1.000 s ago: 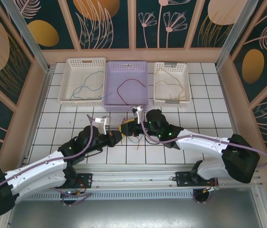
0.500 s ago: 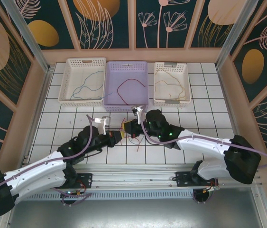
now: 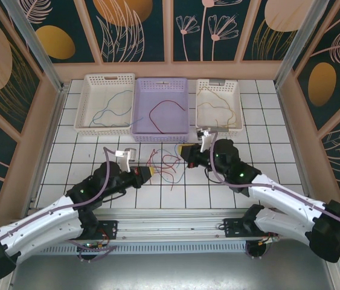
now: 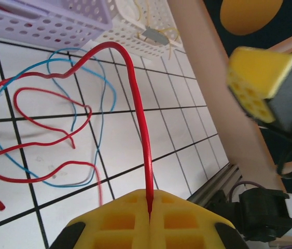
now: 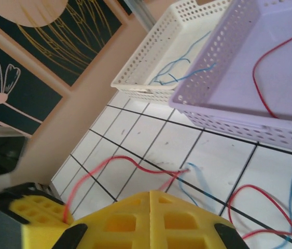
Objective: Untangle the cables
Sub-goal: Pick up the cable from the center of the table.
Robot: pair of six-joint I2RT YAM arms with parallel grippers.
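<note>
A loose tangle of red and blue cables (image 3: 165, 162) lies on the white tiles between my two grippers. My left gripper (image 3: 146, 174) is at its left edge, shut on one red cable (image 4: 138, 104) that arches up out of the pinched jaws (image 4: 149, 196). A blue cable (image 4: 107, 93) loops beside it. My right gripper (image 3: 185, 151) is at the tangle's right edge, with its yellow jaws (image 5: 151, 193) shut. A blurred red strand (image 5: 130, 163) runs across the tiles and down behind its tips; no cable shows in the seam.
Three baskets stand in a row behind the tangle: a white basket (image 3: 105, 103) with a blue wire, a lilac basket (image 3: 160, 109) with a red wire, and a white basket (image 3: 219, 106) with yellow-tan wire. A wooden wall (image 4: 213, 78) borders the tiles.
My right gripper has shut and pulled away to the right, and my left gripper has drawn back slightly to the left. The cables now lie spread out between them.
</note>
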